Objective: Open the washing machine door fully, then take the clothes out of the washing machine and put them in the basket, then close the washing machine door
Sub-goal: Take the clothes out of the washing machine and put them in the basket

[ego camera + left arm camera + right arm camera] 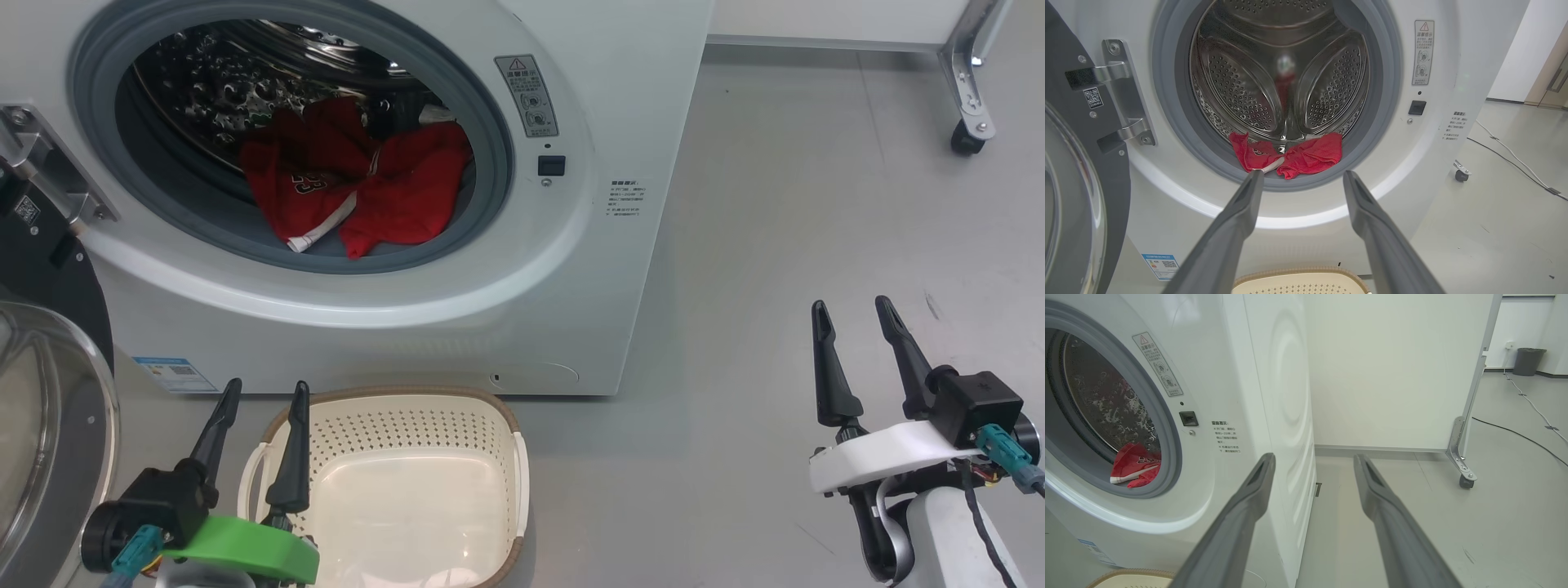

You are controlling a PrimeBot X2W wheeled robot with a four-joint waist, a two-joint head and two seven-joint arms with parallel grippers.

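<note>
2 grippers sit low, fingers spread and holding nothing: the left gripper [267, 385] and the right gripper [852, 304]. Just right of the left gripper, the basket [508, 418] stands empty on the floor [775, 204], close under the machine's mouth, likely so the fabric has only a short drop. At that gripper's left the washing machine door [51, 282] stands swung wide, leaving little room on that side. Ahead and above, the clothes [367, 188] lie at the drum's front lip inside the washing machine [571, 286]; the grey ring is the edge to clear. Open floor surrounds the right gripper.
</note>
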